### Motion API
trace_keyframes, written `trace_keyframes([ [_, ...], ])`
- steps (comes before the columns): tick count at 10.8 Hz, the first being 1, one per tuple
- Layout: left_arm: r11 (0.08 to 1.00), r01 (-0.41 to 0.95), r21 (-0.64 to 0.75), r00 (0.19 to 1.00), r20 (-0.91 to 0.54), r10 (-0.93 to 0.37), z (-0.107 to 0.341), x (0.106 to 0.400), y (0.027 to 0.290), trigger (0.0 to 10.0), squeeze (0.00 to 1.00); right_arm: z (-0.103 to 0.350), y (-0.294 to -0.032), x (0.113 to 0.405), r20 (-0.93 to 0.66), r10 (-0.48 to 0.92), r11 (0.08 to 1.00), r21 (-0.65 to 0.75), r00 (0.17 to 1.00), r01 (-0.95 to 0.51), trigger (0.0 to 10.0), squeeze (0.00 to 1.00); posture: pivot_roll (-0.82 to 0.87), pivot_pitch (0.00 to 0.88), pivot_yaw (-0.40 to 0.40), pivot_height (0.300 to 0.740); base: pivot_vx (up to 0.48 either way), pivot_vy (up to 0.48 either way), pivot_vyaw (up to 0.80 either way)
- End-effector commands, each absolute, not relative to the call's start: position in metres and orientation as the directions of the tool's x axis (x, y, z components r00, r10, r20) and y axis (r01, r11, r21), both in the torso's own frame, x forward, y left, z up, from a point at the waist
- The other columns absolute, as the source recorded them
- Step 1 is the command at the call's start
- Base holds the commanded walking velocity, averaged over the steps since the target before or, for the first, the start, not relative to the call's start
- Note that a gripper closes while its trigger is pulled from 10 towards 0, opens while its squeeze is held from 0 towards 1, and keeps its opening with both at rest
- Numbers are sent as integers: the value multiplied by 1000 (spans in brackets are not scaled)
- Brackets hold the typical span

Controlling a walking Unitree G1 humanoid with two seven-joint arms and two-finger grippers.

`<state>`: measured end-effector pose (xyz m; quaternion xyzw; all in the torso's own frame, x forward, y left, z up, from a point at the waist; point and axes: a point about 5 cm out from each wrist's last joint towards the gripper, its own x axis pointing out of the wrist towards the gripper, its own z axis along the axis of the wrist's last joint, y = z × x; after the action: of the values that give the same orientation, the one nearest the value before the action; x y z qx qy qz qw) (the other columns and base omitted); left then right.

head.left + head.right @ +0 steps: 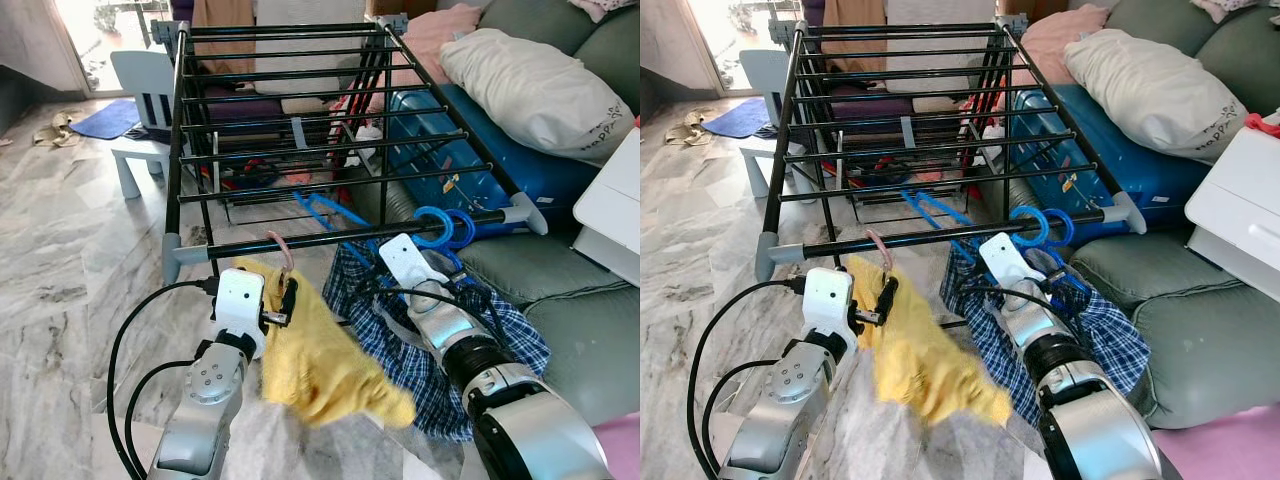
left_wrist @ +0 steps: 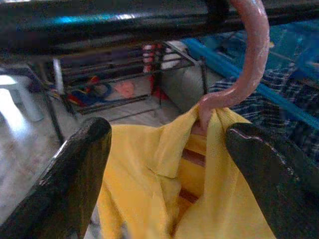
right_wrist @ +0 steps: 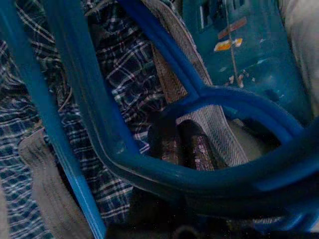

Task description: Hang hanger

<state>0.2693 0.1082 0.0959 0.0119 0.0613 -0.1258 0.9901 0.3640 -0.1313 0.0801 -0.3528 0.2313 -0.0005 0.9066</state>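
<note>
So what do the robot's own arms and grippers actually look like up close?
Both arms are silver metal with rounded joints and dark bands. The left arm trails looping black cables and ends in a white box-shaped wrist block; the right arm has a similar white block. Each gripper, left and right, has two long black fingers.

A: We count two hands: the left hand (image 1: 283, 300) and the right hand (image 1: 437, 262). One drying rack (image 1: 330, 238) just ahead of both.

B: We agree. Two garments: one yellow shirt (image 1: 325, 370) beside the left hand, one plaid shirt (image 1: 420, 365) under the right. One pink hanger hook (image 2: 246, 59), two blue hooks (image 1: 445, 226).
</note>
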Motion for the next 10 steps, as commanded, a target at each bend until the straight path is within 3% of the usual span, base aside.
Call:
trace_keyframes([
  [1,962,274,-2,954,-127,-272,98,269,105,10000,0,91,-128,370,-372,-152,740,-657,915,-144,10000,0,16,28,-51,740,0,0,0],
  [5,953,304,-5,945,-123,-302,99,273,103,10000,0,49,-146,336,-461,-174,734,-650,870,-197,10000,0,-14,24,-49,740,0,0,0],
  [10,946,323,-12,939,-120,-322,99,276,98,10000,0,60,-148,330,-408,-172,753,-641,897,-147,10000,0,-21,11,-57,740,0,0,0],
])
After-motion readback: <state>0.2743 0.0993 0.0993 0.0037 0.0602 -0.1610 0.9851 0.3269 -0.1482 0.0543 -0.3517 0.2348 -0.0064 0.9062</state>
